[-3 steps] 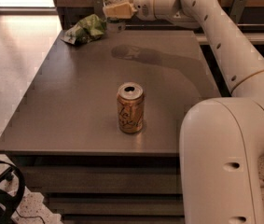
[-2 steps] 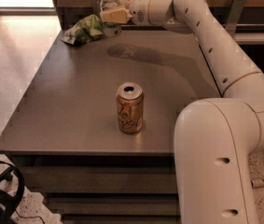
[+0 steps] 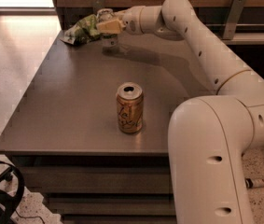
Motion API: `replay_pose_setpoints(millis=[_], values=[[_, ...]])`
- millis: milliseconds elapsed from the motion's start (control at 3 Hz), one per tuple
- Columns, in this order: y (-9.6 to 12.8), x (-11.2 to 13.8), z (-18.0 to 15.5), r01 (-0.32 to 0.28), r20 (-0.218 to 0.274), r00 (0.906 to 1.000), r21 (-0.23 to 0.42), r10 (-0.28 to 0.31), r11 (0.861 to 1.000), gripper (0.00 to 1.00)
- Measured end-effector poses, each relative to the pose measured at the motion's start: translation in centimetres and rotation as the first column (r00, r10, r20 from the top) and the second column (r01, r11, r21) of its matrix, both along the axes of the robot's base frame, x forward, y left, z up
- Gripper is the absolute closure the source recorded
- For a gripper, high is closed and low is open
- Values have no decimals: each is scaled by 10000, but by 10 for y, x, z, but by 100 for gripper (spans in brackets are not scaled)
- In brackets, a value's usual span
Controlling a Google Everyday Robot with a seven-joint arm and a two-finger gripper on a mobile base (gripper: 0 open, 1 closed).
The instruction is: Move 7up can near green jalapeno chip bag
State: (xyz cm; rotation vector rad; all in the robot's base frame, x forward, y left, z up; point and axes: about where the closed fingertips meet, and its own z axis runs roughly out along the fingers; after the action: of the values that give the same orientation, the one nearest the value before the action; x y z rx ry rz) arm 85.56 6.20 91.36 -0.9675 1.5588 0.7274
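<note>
Fingers (image 3: 106, 26) of gripper (image 3: 109, 27) pinch 7up can (image 3: 109, 40). Can upright at worktop (image 3: 66, 101) far edge, 11 o'clock from gold can (image 3: 130, 108). Bag (image 3: 81, 29) just beside at 9 o'clock. Resting or hovering: cannot tell. Step: placing. Next: settle can, spread fingers, back out toward 3 o'clock without tipping it.

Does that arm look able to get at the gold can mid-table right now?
Probably yes for reach: the gold can stands alone mid-table, nothing around it. But the gripper is at the far edge, shut on the 7up can beside the green chip bag, so its grip is taken.
</note>
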Motion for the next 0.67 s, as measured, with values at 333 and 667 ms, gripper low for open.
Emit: replay_pose_setpoints(millis=[333,667], values=[[6,2,-15,165,-248,9996,-81,-167,9998,100],[15,4,-27,140,-388,9992,98,-136,9999,100]])
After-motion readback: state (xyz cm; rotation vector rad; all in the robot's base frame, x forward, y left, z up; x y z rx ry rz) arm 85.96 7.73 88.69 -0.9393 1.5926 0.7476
